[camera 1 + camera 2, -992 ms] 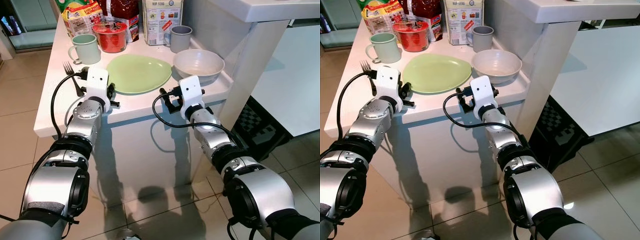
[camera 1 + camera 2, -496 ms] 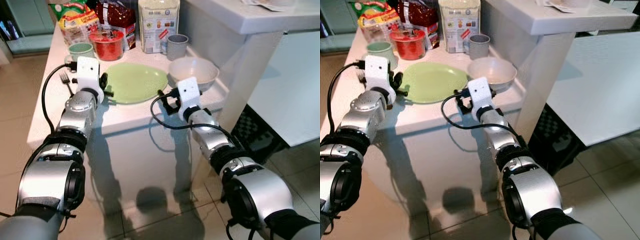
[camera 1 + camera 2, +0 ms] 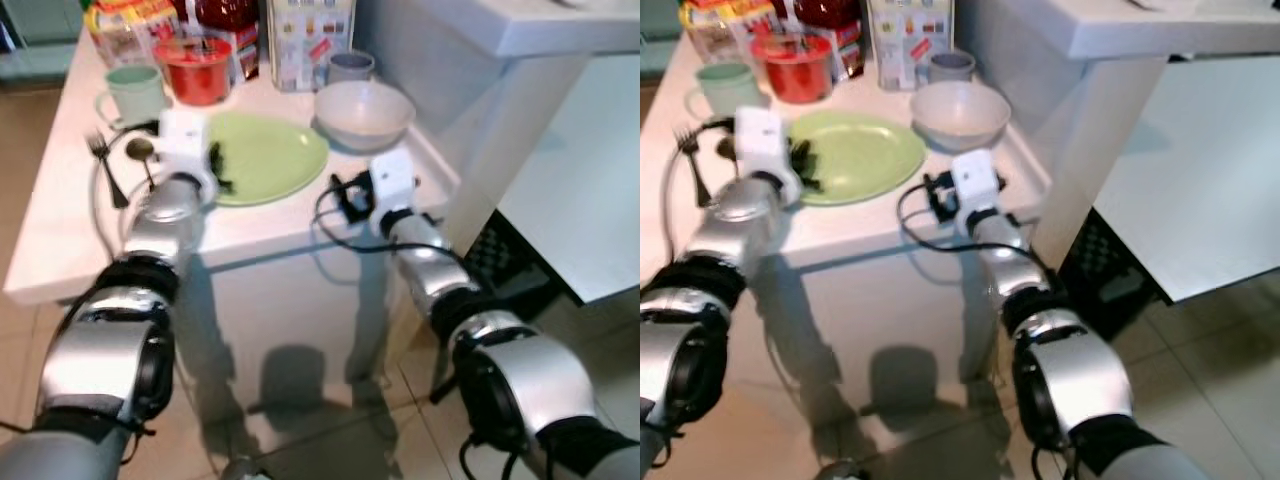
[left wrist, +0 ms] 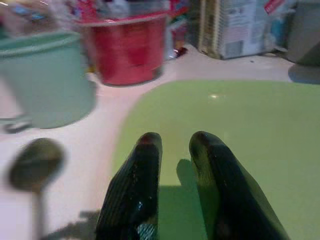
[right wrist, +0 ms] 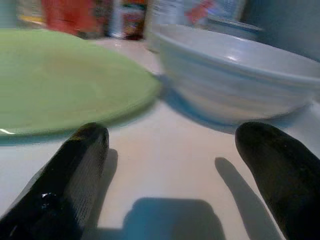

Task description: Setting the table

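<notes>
I have both arms stretched out over the white worktop (image 3: 60,250), and by my reading the table is partly laid: the flat pale green plate (image 3: 270,155) lies in the middle toward the front edge, the metal fork (image 3: 103,165) and the metal spoon (image 3: 142,155) lie side by side just off its left rim, and the wide off-white ceramic bowl (image 3: 364,100) stands near the right edge behind the plate. The mint green mug (image 3: 130,92), the grey cup (image 3: 348,66), the red tub (image 3: 197,68) and the food packets (image 3: 305,25) are crowded along the back edge, so I judge the drinkware and bowl are not yet placed at the setting. My left gripper (image 4: 175,150) hovers over the plate's left rim with its fingers nearly together and nothing between them. My right gripper (image 5: 175,150) sits low at the front right of the worktop, fingers spread wide and empty, pointing at the gap between plate and bowl. The plate looks glossy, shallow and bare, with a thin rim that sits close to the surface.
</notes>
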{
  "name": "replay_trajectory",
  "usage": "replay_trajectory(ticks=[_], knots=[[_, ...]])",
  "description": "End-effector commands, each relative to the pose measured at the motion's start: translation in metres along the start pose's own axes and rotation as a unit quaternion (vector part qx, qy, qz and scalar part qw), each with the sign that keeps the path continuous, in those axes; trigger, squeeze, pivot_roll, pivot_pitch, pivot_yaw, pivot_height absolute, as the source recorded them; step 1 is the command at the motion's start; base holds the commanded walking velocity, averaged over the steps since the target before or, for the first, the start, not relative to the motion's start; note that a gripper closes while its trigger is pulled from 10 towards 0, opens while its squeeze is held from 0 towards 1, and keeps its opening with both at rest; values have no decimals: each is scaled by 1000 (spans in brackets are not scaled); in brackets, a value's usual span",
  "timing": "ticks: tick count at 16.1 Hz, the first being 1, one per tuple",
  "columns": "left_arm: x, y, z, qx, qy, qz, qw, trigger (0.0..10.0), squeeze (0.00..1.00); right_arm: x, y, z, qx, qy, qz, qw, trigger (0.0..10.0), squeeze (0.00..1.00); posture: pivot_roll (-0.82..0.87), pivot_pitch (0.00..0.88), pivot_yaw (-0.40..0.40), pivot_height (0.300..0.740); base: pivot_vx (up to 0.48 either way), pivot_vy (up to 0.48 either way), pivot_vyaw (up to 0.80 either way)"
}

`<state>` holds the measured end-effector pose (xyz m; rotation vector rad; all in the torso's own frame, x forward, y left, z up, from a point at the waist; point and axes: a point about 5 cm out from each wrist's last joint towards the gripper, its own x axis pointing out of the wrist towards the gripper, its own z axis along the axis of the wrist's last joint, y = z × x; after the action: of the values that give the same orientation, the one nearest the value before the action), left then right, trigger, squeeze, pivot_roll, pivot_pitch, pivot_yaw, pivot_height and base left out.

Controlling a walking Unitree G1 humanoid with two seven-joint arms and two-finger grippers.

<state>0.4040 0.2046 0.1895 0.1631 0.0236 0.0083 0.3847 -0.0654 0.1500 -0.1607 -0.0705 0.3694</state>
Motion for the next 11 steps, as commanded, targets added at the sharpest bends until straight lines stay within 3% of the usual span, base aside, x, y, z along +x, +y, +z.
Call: replay_trajectory(ticks=[1, 11], knots=[[1, -3, 1, 3, 0, -1, 1000, 10000, 0, 2, 1, 4, -1, -3, 3, 1000, 10000, 0, 120, 0, -15, 740, 0, 0, 0], [0, -4, 0, 5, 3, -7, 1000, 10000, 0, 2, 1, 4, 0, -4, 2, 1000, 10000, 0, 122, 0, -14, 740, 0, 0, 0]])
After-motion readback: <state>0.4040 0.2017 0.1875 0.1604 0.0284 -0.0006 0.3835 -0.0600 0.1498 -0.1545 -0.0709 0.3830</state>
